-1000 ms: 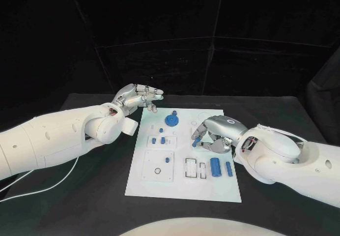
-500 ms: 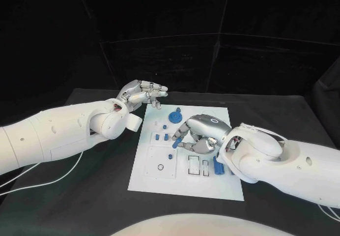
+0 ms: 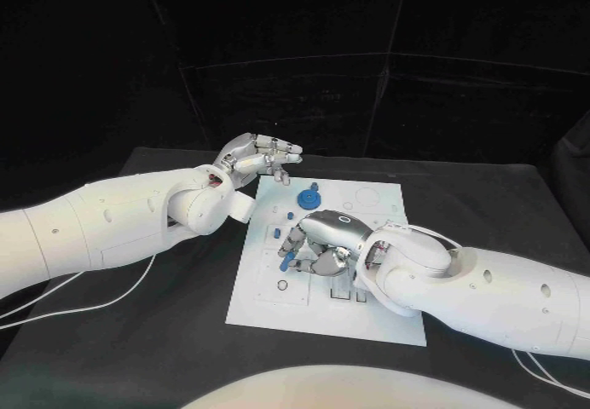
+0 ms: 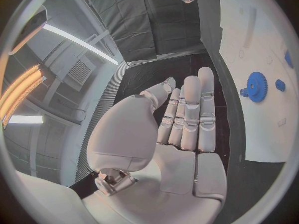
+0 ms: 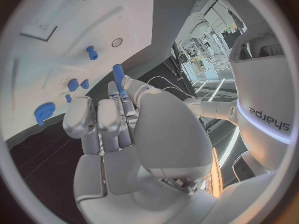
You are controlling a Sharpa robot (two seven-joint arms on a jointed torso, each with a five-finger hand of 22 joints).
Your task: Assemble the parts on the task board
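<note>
The white task board point(image 3: 384, 201) lies in the middle of the black table. My right hand point(image 3: 322, 243) hovers low over its left middle and pinches a slim blue peg point(image 5: 117, 76) between thumb and finger; the peg's tip point(image 3: 284, 263) pokes out on the hand's left side. A blue gear point(image 3: 308, 200) stands near the board's far edge, also seen as the gear point(image 4: 255, 87) and the gear point(image 5: 44, 110). My left hand point(image 3: 261, 156) floats above the board's far left corner, fingers straight and holding nothing point(image 4: 187, 117).
Small blue parts point(image 5: 91, 52) stand in the board point(image 5: 74, 20), beside a small ring point(image 5: 116, 43). Outlined slots point(image 3: 344, 295) show near my right wrist. White cables point(image 3: 74, 311) trail over the table on the left. My right forearm point(image 3: 492, 294) covers the middle of the board's right edge.
My right hand has carried the blue peg from the board's right side across to its left middle. The left hand stays over the far left corner. The camera has shifted.
</note>
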